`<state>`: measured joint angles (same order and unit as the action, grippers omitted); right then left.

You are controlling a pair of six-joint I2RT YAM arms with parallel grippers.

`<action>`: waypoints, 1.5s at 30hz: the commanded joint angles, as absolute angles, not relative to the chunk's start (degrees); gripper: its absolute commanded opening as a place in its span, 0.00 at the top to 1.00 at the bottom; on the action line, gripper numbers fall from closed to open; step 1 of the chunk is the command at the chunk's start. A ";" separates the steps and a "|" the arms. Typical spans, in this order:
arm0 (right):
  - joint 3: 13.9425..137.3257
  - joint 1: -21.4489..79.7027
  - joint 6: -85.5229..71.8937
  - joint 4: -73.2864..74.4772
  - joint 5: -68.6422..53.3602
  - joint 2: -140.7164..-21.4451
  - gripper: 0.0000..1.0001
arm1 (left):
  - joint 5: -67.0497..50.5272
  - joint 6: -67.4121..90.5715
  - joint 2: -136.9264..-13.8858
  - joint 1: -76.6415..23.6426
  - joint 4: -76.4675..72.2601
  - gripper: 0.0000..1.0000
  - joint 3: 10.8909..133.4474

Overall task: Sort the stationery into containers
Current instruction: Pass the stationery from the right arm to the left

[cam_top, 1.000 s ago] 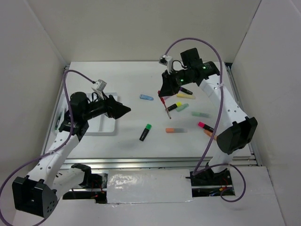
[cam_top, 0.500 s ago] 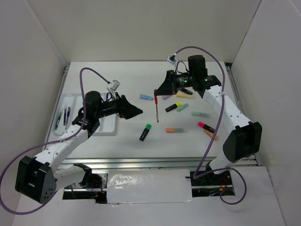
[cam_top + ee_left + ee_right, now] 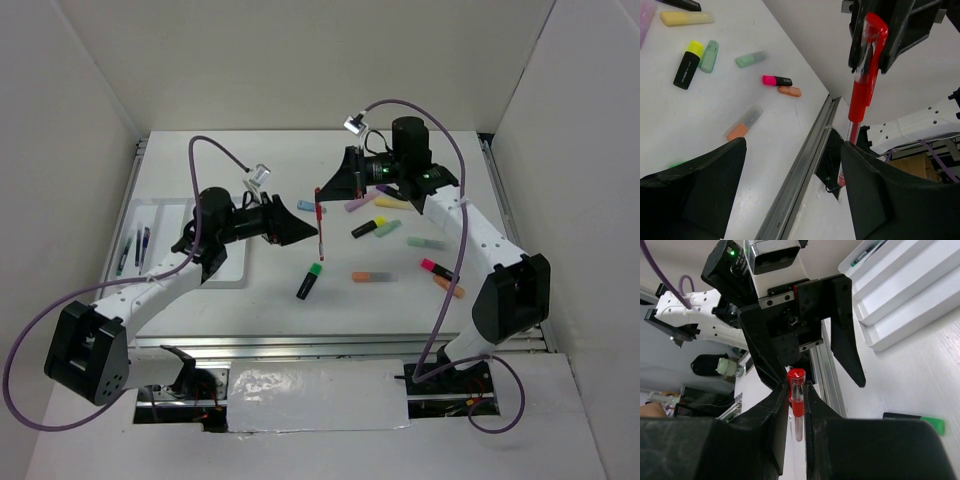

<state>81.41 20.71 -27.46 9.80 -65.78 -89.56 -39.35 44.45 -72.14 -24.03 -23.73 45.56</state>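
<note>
My right gripper (image 3: 324, 190) is shut on a red pen (image 3: 320, 225) and holds it upright above the table's middle; it grips the capped end in the right wrist view (image 3: 797, 390). My left gripper (image 3: 305, 232) is open, and its fingers stand just short of the pen's lower part. In the left wrist view the pen (image 3: 862, 75) hangs down beside my right-hand finger (image 3: 890, 200). The white divided tray (image 3: 228, 278) lies at the left with a few thin pens (image 3: 122, 255) in it.
Loose on the table: a green-black highlighter (image 3: 309, 281), an orange one (image 3: 374, 276), pink-black (image 3: 435, 267), mint (image 3: 427, 243), yellow-black (image 3: 368, 227), yellow (image 3: 390, 203), purple (image 3: 362, 204) and blue (image 3: 306, 206). White walls enclose the table.
My right gripper has carried the red pen left, off the table. My left arm has swung right from the tray until its open fingers nearly reach the pen.
</note>
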 commanded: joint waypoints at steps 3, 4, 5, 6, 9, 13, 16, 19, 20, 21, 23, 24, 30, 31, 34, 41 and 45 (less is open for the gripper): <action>81.39 22.32 -30.94 3.61 -68.03 -91.93 1.00 | -40.51 49.21 -74.26 -24.52 -33.91 0.14 48.78; 81.30 22.50 -31.02 3.43 -68.11 -92.11 1.00 | -40.87 49.83 -74.53 -24.52 -34.97 0.14 48.78; 81.21 22.67 -31.55 3.08 -68.20 -92.46 1.00 | -41.22 50.27 -74.79 -24.52 -35.59 0.15 48.69; 81.12 22.76 -31.81 2.47 -68.38 -92.72 1.00 | -41.92 51.06 -75.06 -24.52 -36.29 0.15 48.69; 81.39 22.85 -32.78 1.15 -68.73 -93.77 1.00 | -42.54 52.46 -75.23 -24.61 -38.66 0.18 48.17; 81.30 22.85 -32.61 0.88 -69.17 -93.87 1.00 | -42.63 52.12 -74.10 -24.52 -38.85 0.19 46.85; 79.55 22.24 -32.87 0.27 -68.91 -92.82 1.00 | -43.15 52.20 -73.04 -24.52 -40.15 0.19 45.53; 79.01 22.24 -34.18 -1.75 -68.73 -92.55 1.00 | -42.98 52.21 -73.12 -24.52 -40.08 0.20 45.26; 79.10 22.50 -34.19 -1.84 -68.64 -92.55 1.00 | -42.80 52.03 -73.30 -24.52 -39.82 0.21 45.44; 79.54 22.94 -34.36 -1.76 -68.29 -92.55 1.00 | -42.54 51.94 -73.74 -24.52 -39.21 0.24 46.05; 79.63 23.38 -35.06 -2.46 -67.94 -92.72 1.00 | -42.19 52.21 -74.53 -24.61 -39.02 0.28 46.84; 79.63 23.64 -35.59 -2.90 -67.77 -92.81 1.00 | -42.10 52.29 -74.97 -24.61 -38.85 0.31 47.54; 80.42 24.17 -39.90 -6.24 -67.50 -94.04 1.00 | -40.34 52.47 -76.82 -24.61 -37.62 0.42 48.52; 80.42 24.34 -40.16 -6.59 -67.50 -94.30 1.00 | -40.34 52.21 -76.82 -24.61 -37.53 0.46 48.52; 80.33 24.43 -41.31 -7.73 -67.76 -94.75 1.00 | -40.69 50.81 -76.64 -24.61 -35.61 0.58 48.87; 83.66 19.27 -29.32 3.75 -65.05 -92.55 0.37 | -39.64 39.91 -71.73 -20.50 -14.26 1.00 52.74; 87.18 14.60 -14.53 22.10 -59.25 -90.19 0.34 | -37.89 27.13 -71.71 -12.32 4.51 1.00 56.50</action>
<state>82.91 18.04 -27.18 9.26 -63.66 -94.87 -40.16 38.98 -73.01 -16.97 -11.20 51.96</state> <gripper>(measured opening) 0.656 0.190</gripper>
